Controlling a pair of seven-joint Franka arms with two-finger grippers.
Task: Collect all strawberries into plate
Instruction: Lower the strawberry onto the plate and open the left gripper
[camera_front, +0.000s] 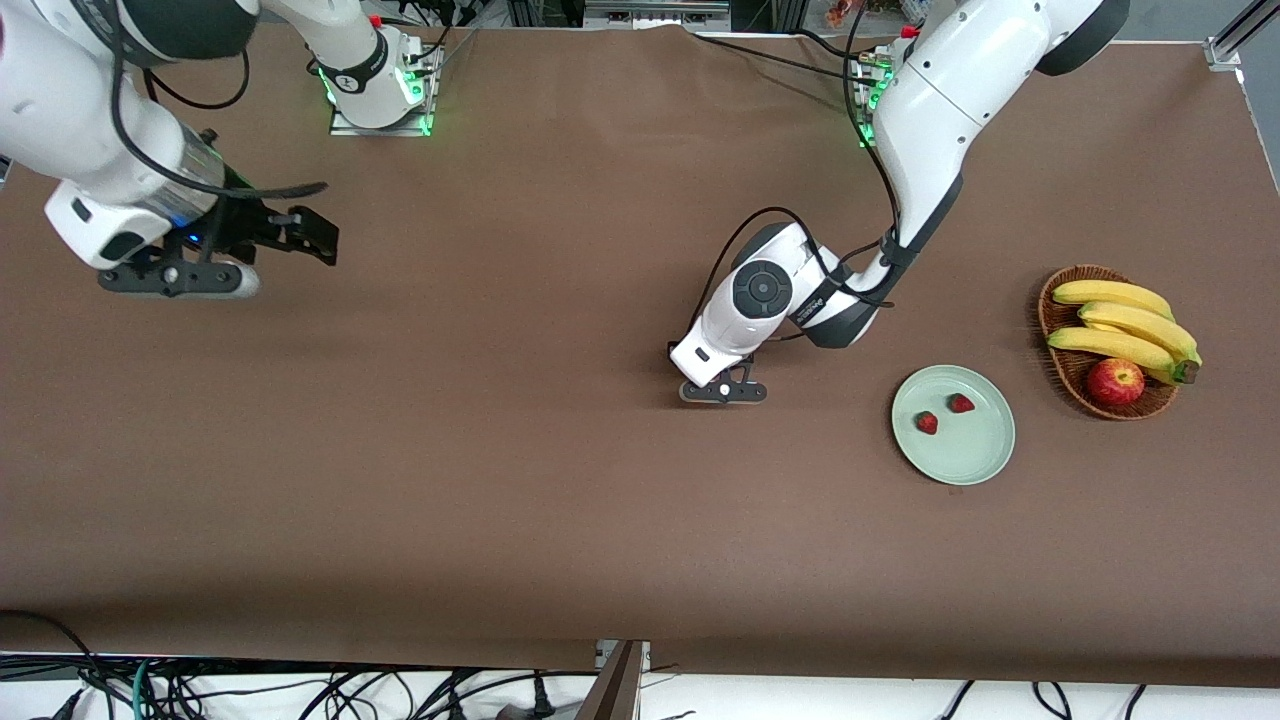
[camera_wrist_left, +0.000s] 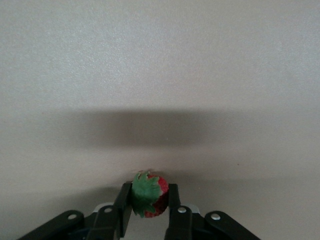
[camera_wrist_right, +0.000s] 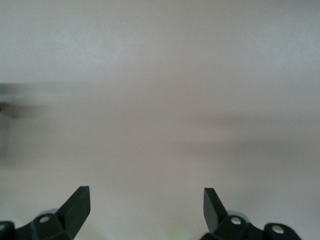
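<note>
In the left wrist view, a small red strawberry (camera_wrist_left: 151, 200) with a green leafy top sits between the fingers of my left gripper (camera_wrist_left: 148, 188), which is shut on it low at the brown table. From the front, that left gripper (camera_front: 722, 392) is down at the table's middle, beside the plate, and its berry is hidden under the hand. The pale green plate (camera_front: 975, 452) holds two strawberries (camera_front: 927, 423) (camera_front: 962, 403). My right gripper (camera_front: 305, 235) hangs open over the right arm's end of the table; the right wrist view shows nothing between its fingers (camera_wrist_right: 146, 192).
A brown wicker basket (camera_front: 1046, 312) stands beside the plate at the left arm's end of the table. It holds yellow bananas (camera_front: 1120, 322) and a red apple (camera_front: 1115, 381). The table's front edge runs along the bottom, with cables below it.
</note>
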